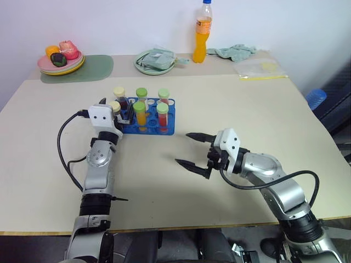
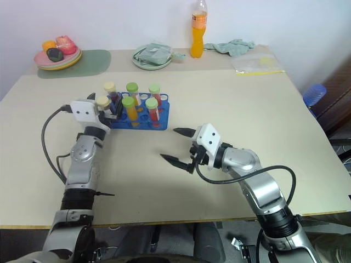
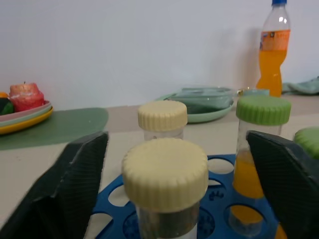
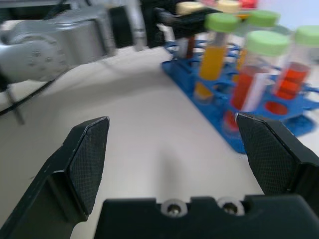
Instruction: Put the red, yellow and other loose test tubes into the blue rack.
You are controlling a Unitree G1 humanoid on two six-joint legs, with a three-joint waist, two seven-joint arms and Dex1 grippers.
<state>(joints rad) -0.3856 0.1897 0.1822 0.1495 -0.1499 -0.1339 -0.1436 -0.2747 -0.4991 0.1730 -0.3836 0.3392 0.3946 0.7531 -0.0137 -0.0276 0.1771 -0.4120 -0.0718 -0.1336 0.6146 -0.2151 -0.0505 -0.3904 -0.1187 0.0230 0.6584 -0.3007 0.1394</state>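
Standing upright in the blue rack, the capped tubes look light, rigid and slick; best pinched just below the ribbed cap. Both the left gripper and the right gripper have their fingers spread wide, holding nothing.

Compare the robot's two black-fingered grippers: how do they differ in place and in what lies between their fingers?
The left gripper sits at the blue plastic tube rack; the right gripper hovers over bare table, apart from the rack. The left gripper's fingers flank a cream-capped tube standing in the rack; the right gripper's have nothing between them. Both are open.
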